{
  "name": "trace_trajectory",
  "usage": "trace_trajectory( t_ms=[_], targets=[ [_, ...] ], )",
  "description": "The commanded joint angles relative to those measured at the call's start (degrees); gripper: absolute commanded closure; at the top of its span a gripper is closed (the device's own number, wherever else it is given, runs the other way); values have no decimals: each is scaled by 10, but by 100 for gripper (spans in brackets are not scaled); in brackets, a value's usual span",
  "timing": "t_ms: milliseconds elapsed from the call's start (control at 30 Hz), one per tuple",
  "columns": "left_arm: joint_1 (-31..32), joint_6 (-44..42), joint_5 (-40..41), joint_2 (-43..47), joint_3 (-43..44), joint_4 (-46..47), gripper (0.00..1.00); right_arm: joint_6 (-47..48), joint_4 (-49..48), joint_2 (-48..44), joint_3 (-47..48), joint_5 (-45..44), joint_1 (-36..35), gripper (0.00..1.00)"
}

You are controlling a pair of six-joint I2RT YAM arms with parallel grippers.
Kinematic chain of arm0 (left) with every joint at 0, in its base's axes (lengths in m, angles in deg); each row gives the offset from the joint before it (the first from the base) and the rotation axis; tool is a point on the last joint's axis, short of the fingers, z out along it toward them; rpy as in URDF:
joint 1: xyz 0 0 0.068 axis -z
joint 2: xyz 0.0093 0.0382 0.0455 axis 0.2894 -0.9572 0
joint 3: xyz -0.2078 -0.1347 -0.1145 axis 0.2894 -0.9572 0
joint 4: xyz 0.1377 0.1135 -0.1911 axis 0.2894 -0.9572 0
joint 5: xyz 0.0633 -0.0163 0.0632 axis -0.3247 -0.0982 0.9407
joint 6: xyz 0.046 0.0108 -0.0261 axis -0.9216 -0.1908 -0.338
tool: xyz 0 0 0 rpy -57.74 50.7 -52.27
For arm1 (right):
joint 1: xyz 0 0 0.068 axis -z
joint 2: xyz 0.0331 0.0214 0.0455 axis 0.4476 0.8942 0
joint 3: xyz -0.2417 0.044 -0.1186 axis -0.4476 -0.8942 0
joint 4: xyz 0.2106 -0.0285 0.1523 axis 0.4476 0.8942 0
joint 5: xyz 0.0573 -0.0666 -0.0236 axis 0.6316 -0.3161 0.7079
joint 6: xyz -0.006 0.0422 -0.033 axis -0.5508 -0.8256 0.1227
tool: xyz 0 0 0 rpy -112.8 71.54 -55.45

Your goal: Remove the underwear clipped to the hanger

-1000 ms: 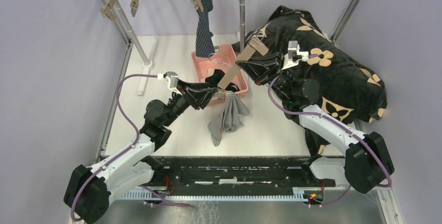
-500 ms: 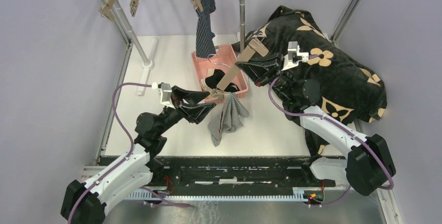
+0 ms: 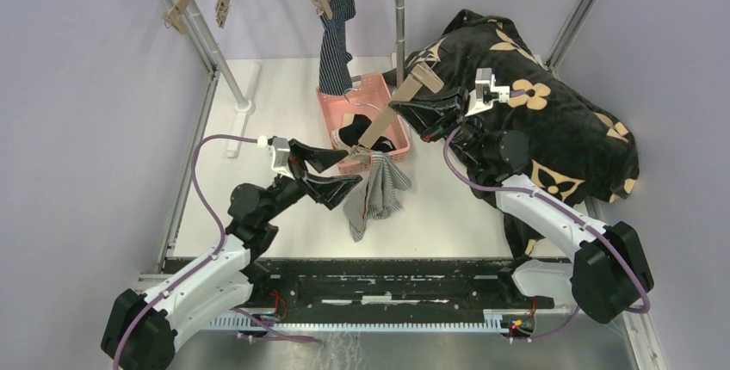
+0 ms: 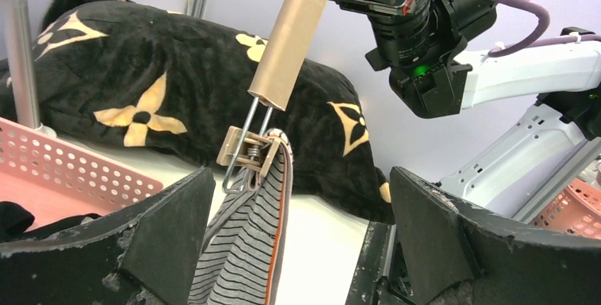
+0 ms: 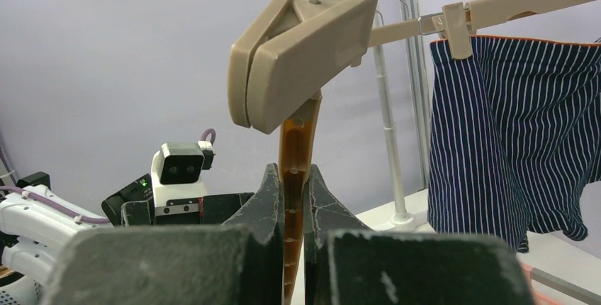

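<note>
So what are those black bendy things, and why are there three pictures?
They are two robot arms. One picture looks down from above; the other two come from small cameras on each arm's wrist. The right pincer is shut on a tan hanger, and grey striped underwear hangs from its clip. The left pincer is open near that clip. On the white table sit a pink basket with something black inside and a big flowery blanket. Navy striped underwear hangs on the rack behind.

The left arm (image 3: 202, 275) and the right arm (image 3: 551, 215) have white links and black joints; a purple cable (image 3: 196, 182) follows each.
</note>
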Motion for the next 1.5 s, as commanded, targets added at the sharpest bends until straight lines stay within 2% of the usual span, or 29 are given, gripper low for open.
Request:
trace_trajectory(
  t_ms=[0, 133, 233, 567, 800, 1000, 1167, 1233, 1300, 1400, 1433, 1467],
  targets=[
    [1, -41, 40, 3, 2, 19, 0, -14, -44, -15, 12, -3, -1, 99],
    [1, -56, 100, 13, -5, 16, 1, -14, -43, -17, 11, -3, -1, 99],
    [1, -76, 115, 11, 6, 0, 1, -13, -39, -21, 11, -1, -1, 99],
    [1, -74, 55, -43, 35, 31, 1, -13, -37, -20, 13, 0, -2, 99],
    [1, -68, 50, -73, 44, 55, 1, -17, -40, -18, 11, 1, -2, 99],
    [1, -46, 22, -115, 57, 107, 37, -16, -36, -17, 12, 4, -2, 99],
    [1, -38, 1, -130, 71, 120, 73, -14, -34, -17, 8, 4, -2, 99],
    [1, -34, -2, -130, 72, 123, 79, -12, -32, -18, 8, 6, -3, 99],
    [1, -34, -3, -123, 68, 126, 96, -10, -29, -21, 7, 5, -2, 99],
    [1, -36, 3, -109, 63, 119, 97, -6, -22, -24, 5, 4, -2, 99],
    [1, -37, 5, -105, 66, 110, 94, -5, -22, -26, 5, 5, -3, 99],
    [1, -37, 6, -103, 68, 100, 82, -5, -21, -27, 5, 5, -2, 99]
  ],
)
